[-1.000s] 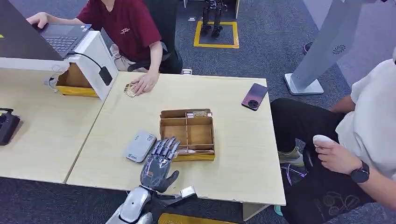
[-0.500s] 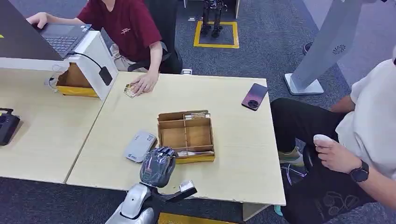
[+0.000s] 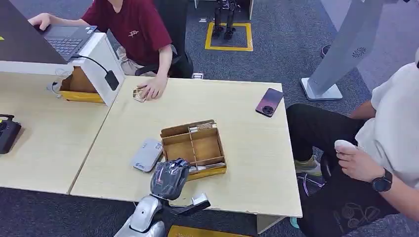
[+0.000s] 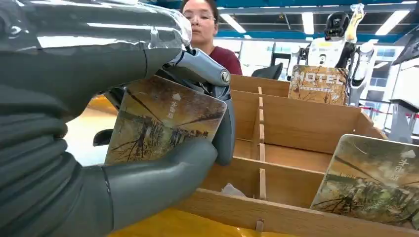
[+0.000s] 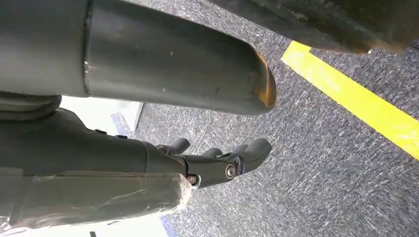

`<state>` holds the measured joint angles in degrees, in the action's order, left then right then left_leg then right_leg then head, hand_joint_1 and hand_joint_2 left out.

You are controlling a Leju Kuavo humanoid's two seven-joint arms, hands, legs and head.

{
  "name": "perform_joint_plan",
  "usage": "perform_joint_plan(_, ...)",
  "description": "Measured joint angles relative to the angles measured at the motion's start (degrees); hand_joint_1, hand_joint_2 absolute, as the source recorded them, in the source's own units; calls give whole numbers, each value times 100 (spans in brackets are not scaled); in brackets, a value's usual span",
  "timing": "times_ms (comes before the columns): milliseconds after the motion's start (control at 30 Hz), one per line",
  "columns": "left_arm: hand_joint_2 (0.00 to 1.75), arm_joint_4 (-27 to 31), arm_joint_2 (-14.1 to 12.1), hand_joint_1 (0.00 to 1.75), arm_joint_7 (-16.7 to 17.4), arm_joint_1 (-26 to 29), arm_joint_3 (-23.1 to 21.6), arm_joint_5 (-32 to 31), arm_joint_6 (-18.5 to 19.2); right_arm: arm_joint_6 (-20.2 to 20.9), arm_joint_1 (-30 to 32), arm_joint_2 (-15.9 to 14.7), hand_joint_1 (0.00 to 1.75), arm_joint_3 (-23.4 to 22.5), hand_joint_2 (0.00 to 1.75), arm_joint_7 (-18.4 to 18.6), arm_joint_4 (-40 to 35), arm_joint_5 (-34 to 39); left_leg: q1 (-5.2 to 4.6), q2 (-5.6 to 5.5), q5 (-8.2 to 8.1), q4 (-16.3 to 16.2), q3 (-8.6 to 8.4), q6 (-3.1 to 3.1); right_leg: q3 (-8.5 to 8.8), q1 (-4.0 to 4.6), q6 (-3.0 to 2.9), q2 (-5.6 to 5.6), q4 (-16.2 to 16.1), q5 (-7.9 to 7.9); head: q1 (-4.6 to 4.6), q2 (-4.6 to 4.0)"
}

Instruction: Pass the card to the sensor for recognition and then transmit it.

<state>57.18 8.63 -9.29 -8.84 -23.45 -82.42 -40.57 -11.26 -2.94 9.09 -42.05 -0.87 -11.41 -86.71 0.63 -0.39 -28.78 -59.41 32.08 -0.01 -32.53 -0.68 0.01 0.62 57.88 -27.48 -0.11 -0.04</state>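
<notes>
An office-like robot test space: grey carpet (image 3: 291, 44) with a yellow marked square (image 3: 229, 35), pale wooden worktop (image 3: 247, 138), a laptop (image 3: 66, 38), and another humanoid robot (image 4: 338, 37) standing under ceiling strip lights.

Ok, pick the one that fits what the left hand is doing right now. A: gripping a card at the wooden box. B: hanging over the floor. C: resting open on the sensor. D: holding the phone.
A: in the left wrist view the left hand grips a card between thumb and fingers, at the near edge of the wooden box.
</notes>
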Motion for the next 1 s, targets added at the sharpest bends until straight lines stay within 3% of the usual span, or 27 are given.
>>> perform_joint_plan(500, 175, -20, 7, 175, -264, -3, 0, 356, -2, -6, 0, 0, 0, 0, 0, -24, 0, 0, 0, -1, 0, 0, -2, 0, 3, 0, 0, 0, 0, 0, 0, 0)
perform_joint_plan(1000, 175, -20, 7, 175, -273, -3, 0, 383, -2, -7, 0, 0, 0, 0, 0, -26, 0, 0, 0, -1, 0, 0, -2, 0, 4, 0, 0, -1, 0, 0, 0, 0)
